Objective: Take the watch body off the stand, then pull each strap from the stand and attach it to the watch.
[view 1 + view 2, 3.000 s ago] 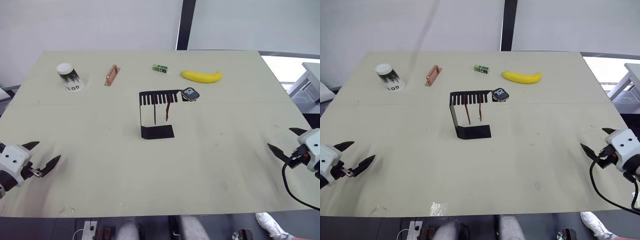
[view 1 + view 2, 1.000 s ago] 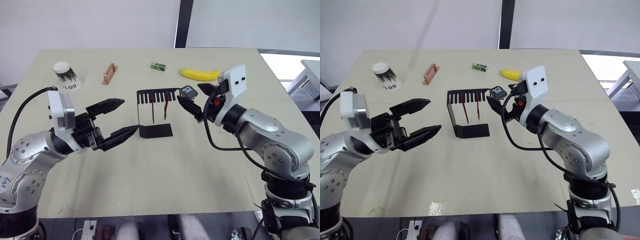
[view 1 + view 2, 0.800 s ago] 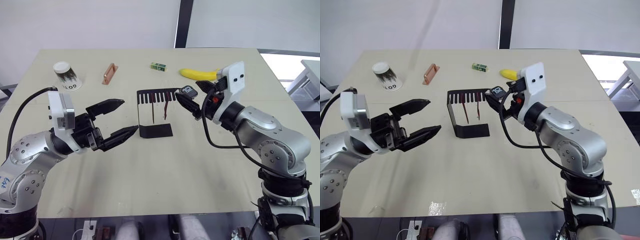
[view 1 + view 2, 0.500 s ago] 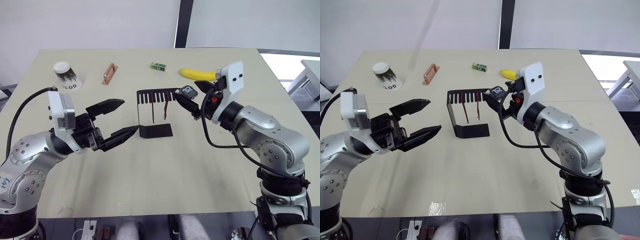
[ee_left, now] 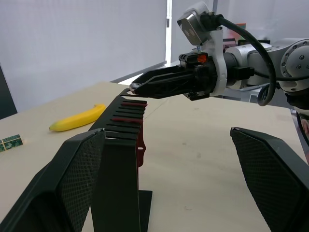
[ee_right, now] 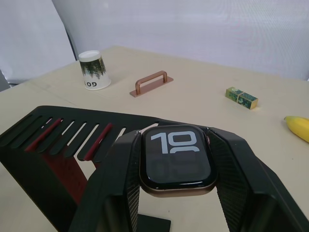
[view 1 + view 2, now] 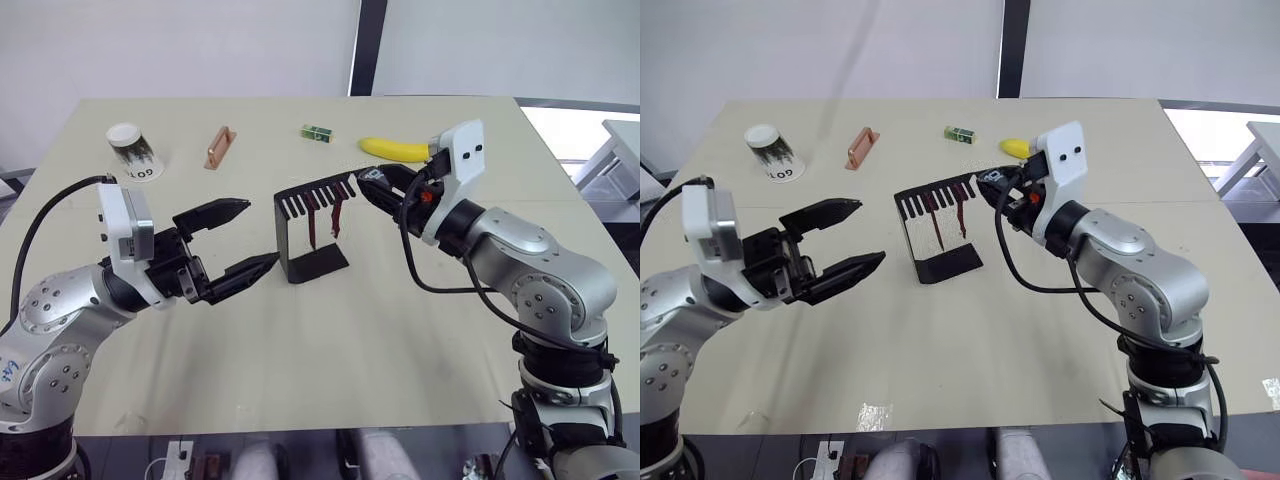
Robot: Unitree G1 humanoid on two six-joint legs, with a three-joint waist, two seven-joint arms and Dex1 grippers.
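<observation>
Half a second ago the stand (image 7: 312, 225) sat square on the table (image 7: 330, 340) with its comb level; now its comb is still level but the whole piece is skewed, its round-hole end swung toward the back by the right gripper (image 7: 372, 183), whose two fingers are clamped on the watch body (image 6: 177, 161). In my judgement the case has not yet come free of its seat and the stand is being dragged along with it, so the first step is only half done, and a pull without something pinning the base risks toppling the stand or shaking off the straps (image 7: 324, 213). Those two dark red bands hang from the comb slots, just beside the right gripper's tips on the side away from the banana (image 7: 393, 149). The left gripper (image 7: 238, 240) hovers with its fingers wide apart and nothing between them, beside the stand's comb but not touching it, well placed to steady it. The right wrist view shows what the head views cannot: the lit screen sitting squarely between the two pads, over the hole end of the comb. The left wrist view gives the side profile, the right gripper's tips meeting the hole end of the comb.
</observation>
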